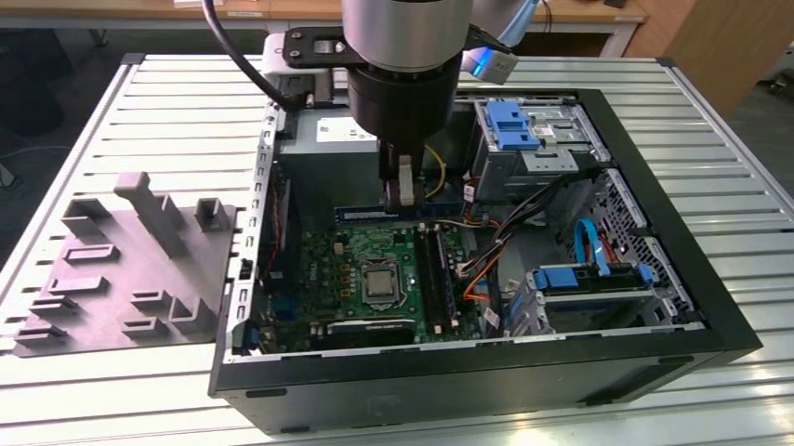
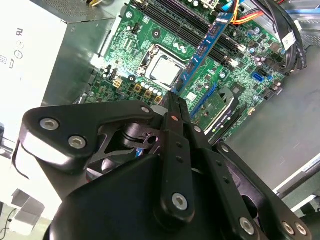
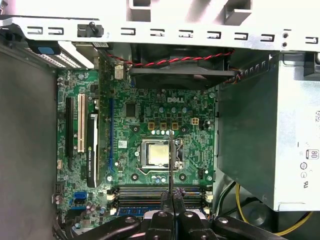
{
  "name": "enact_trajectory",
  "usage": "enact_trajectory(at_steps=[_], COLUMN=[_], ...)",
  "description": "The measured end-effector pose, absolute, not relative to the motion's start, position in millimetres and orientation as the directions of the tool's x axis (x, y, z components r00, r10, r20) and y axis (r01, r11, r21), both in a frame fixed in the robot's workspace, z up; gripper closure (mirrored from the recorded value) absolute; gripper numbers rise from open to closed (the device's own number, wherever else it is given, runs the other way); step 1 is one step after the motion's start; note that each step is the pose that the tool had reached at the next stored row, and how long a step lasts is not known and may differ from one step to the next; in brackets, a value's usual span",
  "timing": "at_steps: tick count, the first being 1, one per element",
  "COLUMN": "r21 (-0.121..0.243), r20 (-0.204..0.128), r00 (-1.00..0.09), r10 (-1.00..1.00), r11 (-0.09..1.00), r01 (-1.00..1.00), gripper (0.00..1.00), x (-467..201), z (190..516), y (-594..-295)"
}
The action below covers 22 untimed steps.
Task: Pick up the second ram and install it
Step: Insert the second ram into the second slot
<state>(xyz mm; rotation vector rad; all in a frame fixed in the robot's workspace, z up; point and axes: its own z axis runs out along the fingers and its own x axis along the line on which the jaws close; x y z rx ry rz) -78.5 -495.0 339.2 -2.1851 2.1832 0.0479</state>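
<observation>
My gripper point(image 1: 400, 197) hangs inside the open computer case point(image 1: 496, 367), shut on the second ram point(image 1: 370, 213), a narrow blue-green stick. The stick is held level above the motherboard point(image 1: 335, 269), close to the power supply. In the second wrist view the ram point(image 2: 206, 44) juts out from the fingertips point(image 2: 174, 100) over the board. In the first wrist view the ram point(image 3: 171, 155) shows edge-on as a thin line above the processor socket point(image 3: 156, 154). It lies crosswise to the long black memory slots point(image 3: 160, 192), which sit beside the socket point(image 1: 430, 268).
A grey moulded tray point(image 1: 125, 269) lies on the slatted table at the exterior view's left. Inside the case are the power supply point(image 1: 325, 136), a drive cage with blue latches point(image 1: 511, 125), loose cables point(image 1: 496, 243) and a fan point(image 3: 180, 75).
</observation>
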Motion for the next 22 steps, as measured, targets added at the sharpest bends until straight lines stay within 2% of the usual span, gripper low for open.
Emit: enact_trajectory(at_steps=[5, 22], r21=[-0.015, -0.015], r20=[-0.059, -0.059], r00=[-0.019, -0.315], r10=[-0.998, -0.947], r11=[0.02, 0.316], r01=[-1.0, -0.948], gripper=[0.89, 0.89], x=[-78.5, -78.5], z=[338.8, 334.2], y=[-495.0, -495.0])
